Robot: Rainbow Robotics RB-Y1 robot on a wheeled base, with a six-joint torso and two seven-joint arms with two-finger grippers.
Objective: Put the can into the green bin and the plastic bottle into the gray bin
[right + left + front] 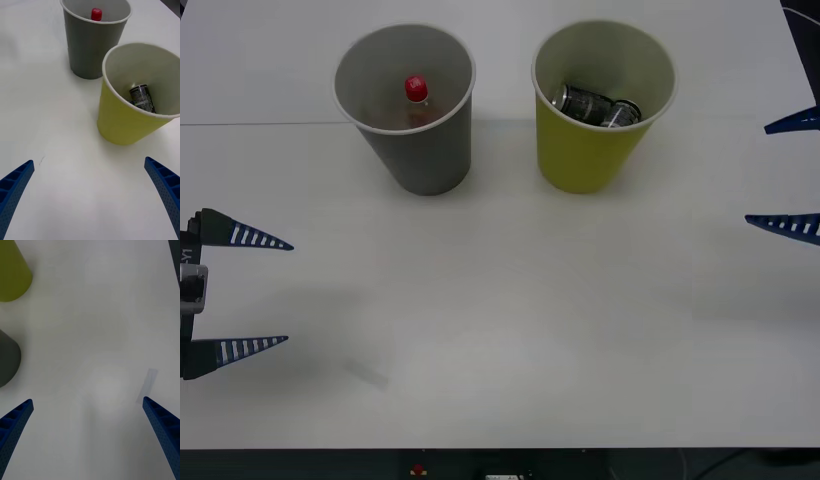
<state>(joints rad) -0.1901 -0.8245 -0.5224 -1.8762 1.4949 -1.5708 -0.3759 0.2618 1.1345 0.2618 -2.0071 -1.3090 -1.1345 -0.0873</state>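
Note:
The can (595, 106) (142, 98) lies on its side inside the yellow-green bin (592, 150) (123, 120) at the back right of the table. Beside it stands the gray bin (425, 150) (90, 45), with the red-capped plastic bottle (416, 92) (96, 14) upright inside. My left gripper (272, 293) (88, 435) hovers open and empty at the table's left edge. At the right edge, level with the green bin, my right gripper (780, 175) (90, 191) is open and empty too. The left wrist view catches the outer walls of the green bin (11, 273) and gray bin (7, 358).
The white tabletop (510, 320) stretches bare between the grippers and in front of both bins. Its front edge (500, 449) runs along the bottom of the front view, with dark floor below. A faint seam crosses the table at the far left behind the gray bin.

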